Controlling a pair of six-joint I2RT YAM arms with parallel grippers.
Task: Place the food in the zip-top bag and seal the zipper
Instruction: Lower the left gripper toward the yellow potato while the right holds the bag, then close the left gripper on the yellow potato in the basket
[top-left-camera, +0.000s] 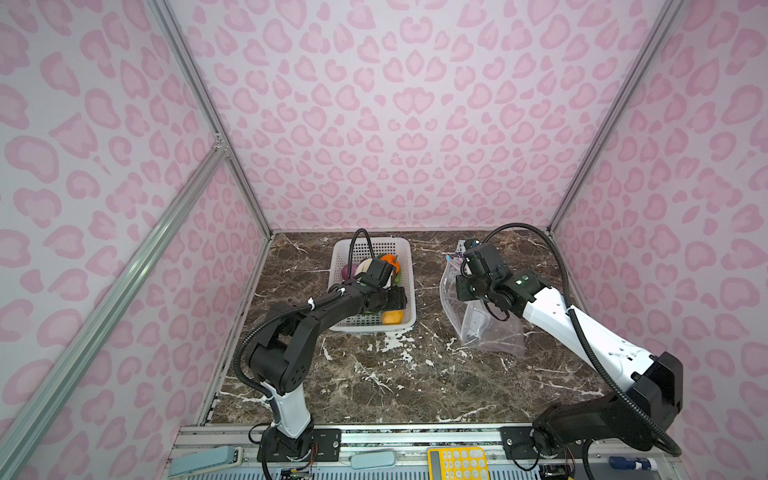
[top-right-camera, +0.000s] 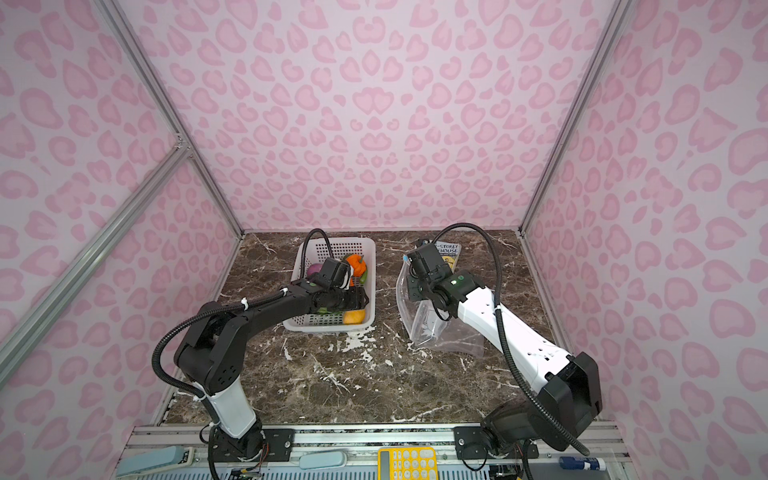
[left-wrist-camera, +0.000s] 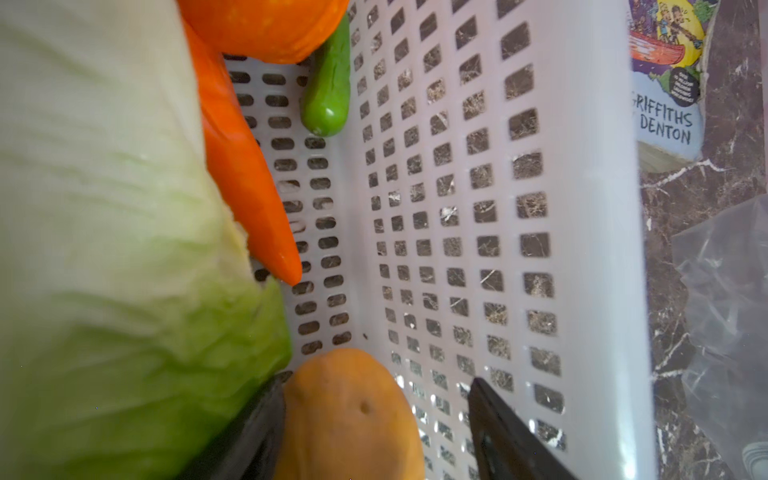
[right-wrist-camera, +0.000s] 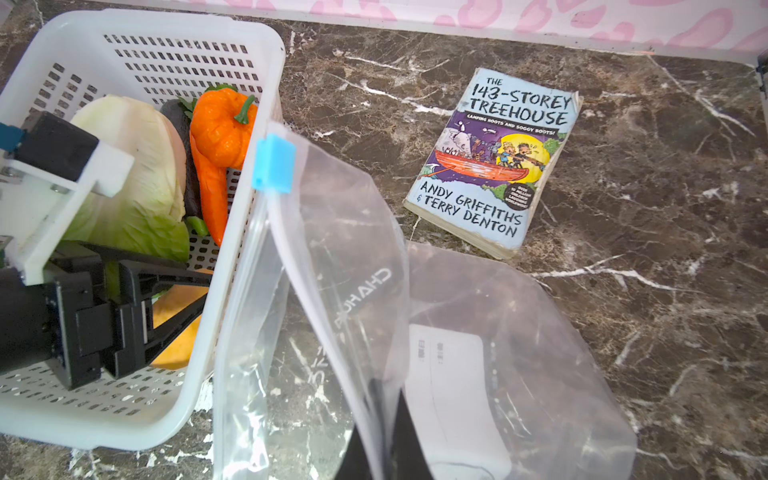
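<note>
The marble table (top-left-camera: 374, 374) carries everything. The white perforated basket (top-left-camera: 390, 248) encloses the left pincer (left-wrist-camera: 378, 384), which reaches inside with its fingers spread. The zip-top bag (right-wrist-camera: 519, 332) is pinched by the right pincer (right-wrist-camera: 386, 401), whose fingers are pressed together on one lip of the open mouth. The rest of the bag slumps on the table beyond it.

Past the bag from the right pincer lies a paperback (right-wrist-camera: 494, 162): "THE 143-STOREY TREEHOUSE", "CAMPING HOOTS AND SOGGY BOOTS!", "ANDY GRIFFITHS & TERRY DENTON". The right wrist view shows the whole cover; in a top view (top-right-camera: 449, 251) that arm hides most of it.

The food in view lies in the basket. The cabbage (left-wrist-camera: 104, 208) crowds one left-pincer finger, and the basket wall stands close outside the other. Between them sits a tan-orange potato (left-wrist-camera: 349, 415), against the cabbage-side finger. Ahead of the tips lie the pumpkin (right-wrist-camera: 220, 124), carrot (left-wrist-camera: 241, 174) and a small green cucumber (left-wrist-camera: 328, 91). The purple onion (top-left-camera: 346, 272) shows only in the top views.

Reversed lettering on the bag begins "CHAH"; its smaller print is unreadable. The zipper's blue slider tab (right-wrist-camera: 273, 163) sits at the mouth's end away from the right pincer, beside the basket rim.
</note>
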